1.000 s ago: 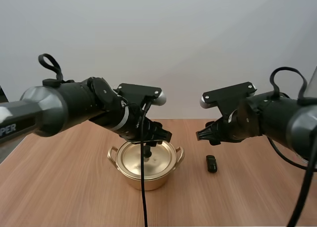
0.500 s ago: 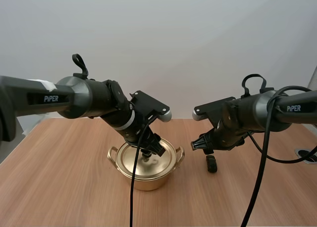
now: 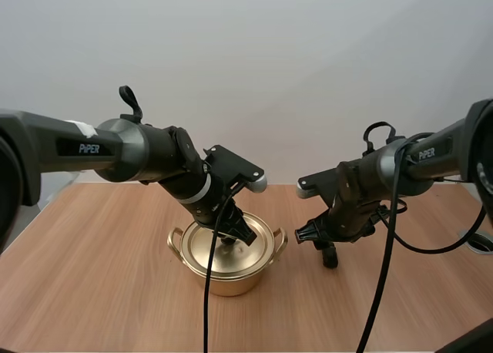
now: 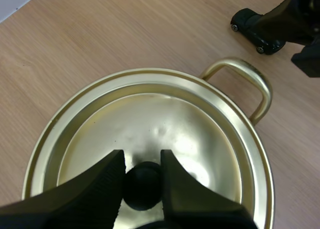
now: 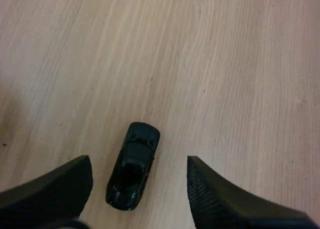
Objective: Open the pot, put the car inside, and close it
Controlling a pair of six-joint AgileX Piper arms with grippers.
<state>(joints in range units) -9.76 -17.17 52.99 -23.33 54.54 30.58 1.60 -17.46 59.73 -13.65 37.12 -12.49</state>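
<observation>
A gold pot (image 3: 226, 270) stands mid-table with its lid (image 4: 150, 124) on. My left gripper (image 3: 230, 237) is down on the lid, and its two fingers (image 4: 107, 181) pinch the black knob (image 4: 142, 185) from both sides. A small black toy car (image 5: 134, 166) lies on the wood to the right of the pot (image 4: 260, 89); it also shows as the car (image 3: 330, 257) and the car (image 4: 252, 29). My right gripper (image 5: 139, 191) hangs open just above the car, one finger on each side of it and not touching. The right gripper (image 3: 327, 243) hides part of the car.
The wooden table (image 3: 92, 291) has free room left of the pot and along its front edge. The pot's loop handle (image 4: 250, 84) points toward the car, with a short gap of bare wood between them.
Both arms have reached forward and dropped. My left gripper has settled onto the lid's knob. My right gripper has come down over the car.
</observation>
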